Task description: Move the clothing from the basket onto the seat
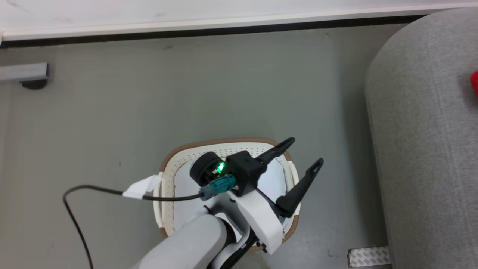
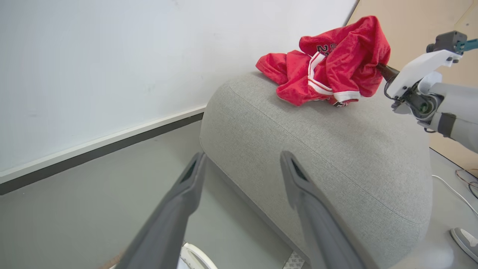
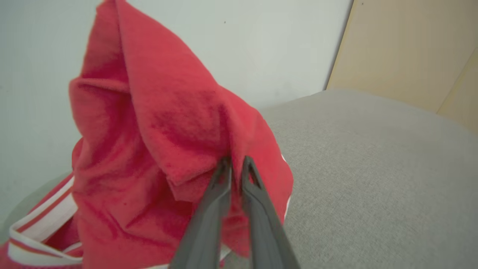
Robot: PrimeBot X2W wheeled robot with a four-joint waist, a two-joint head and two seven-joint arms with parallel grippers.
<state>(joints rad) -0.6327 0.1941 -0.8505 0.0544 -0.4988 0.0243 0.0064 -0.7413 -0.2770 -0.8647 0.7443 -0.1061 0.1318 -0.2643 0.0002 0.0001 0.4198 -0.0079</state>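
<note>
The left claw (image 1: 305, 151) hangs wide open, empty, over the basket (image 1: 224, 141). Beyond, the right claw (image 3: 235, 162) pinches the clothing (image 3: 157, 130), bunched on the seat (image 2: 317, 142); if fabric snags on release, withdrawing could drag it off.

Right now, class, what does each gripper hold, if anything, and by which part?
The right gripper is shut on the clothing, pinching a raised fold of its red fabric above the seat. The left gripper is open and holds nothing.
</note>
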